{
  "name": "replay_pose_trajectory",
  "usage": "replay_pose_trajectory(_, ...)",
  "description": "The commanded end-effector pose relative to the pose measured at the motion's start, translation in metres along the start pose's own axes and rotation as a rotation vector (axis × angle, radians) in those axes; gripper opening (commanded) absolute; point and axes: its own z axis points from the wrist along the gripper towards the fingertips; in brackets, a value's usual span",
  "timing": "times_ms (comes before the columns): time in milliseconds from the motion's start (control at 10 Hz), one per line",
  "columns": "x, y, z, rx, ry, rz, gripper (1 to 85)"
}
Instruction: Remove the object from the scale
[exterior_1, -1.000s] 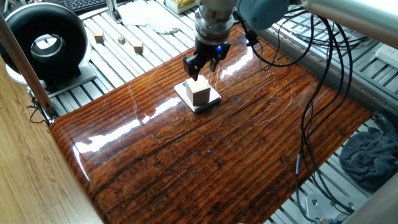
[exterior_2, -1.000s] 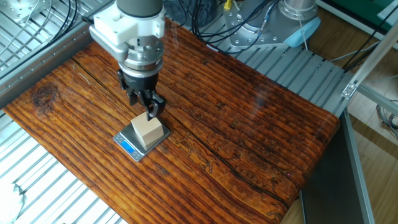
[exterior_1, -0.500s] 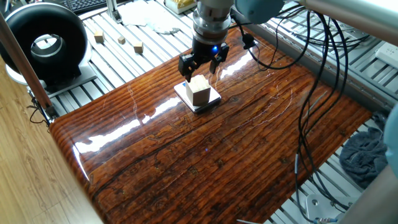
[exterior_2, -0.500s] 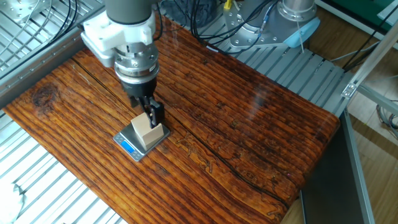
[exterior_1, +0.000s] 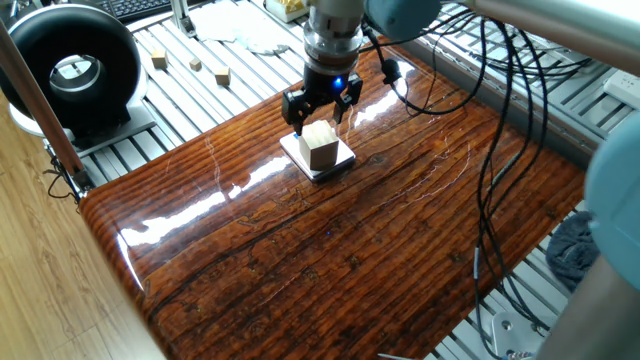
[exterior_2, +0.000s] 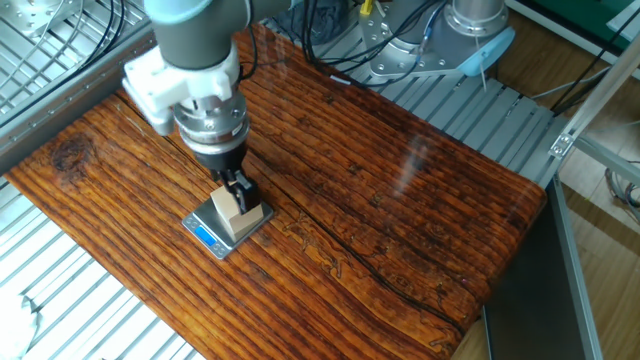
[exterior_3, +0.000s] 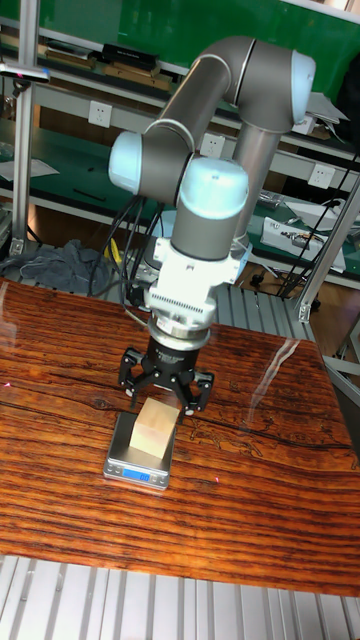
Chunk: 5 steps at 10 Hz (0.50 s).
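Note:
A light-tan wooden cube, the object (exterior_1: 320, 146) (exterior_2: 232, 212) (exterior_3: 153, 432), stands on the scale (exterior_1: 341, 162) (exterior_2: 208, 236) (exterior_3: 134, 468), a thin square device with a blue display, on the glossy wooden tabletop. My gripper (exterior_1: 320, 116) (exterior_2: 236, 190) (exterior_3: 162, 396) hangs open straight above the cube. Its dark fingers (exterior_3: 128, 380) are spread wider than the cube, with their tips about level with the cube's top. They do not touch it. In the other fixed view the gripper hides part of the cube.
Three small wooden cubes (exterior_1: 194, 65) lie on the slatted metal at the back left, near a black ring-shaped device (exterior_1: 74, 70). Black cables (exterior_1: 505, 150) hang over the right of the table. A grey cloth (exterior_1: 568, 252) lies at the right edge.
The gripper has shifted over the cube and come down a little, so its open fingers now straddle the cube's top. Cube and scale have not moved.

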Motion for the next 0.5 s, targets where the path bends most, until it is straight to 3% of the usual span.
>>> replay_pose_trajectory(0,0.0222,0.0044,0.0033,-0.016,0.104,-0.017,72.0)
replay_pose_trajectory(200,0.0282,0.008,0.0049,-0.026,0.131,-0.027,71.0)
replay_pose_trajectory(400,0.0201,0.0055,0.0083,-0.009,0.101,-0.022,69.7)
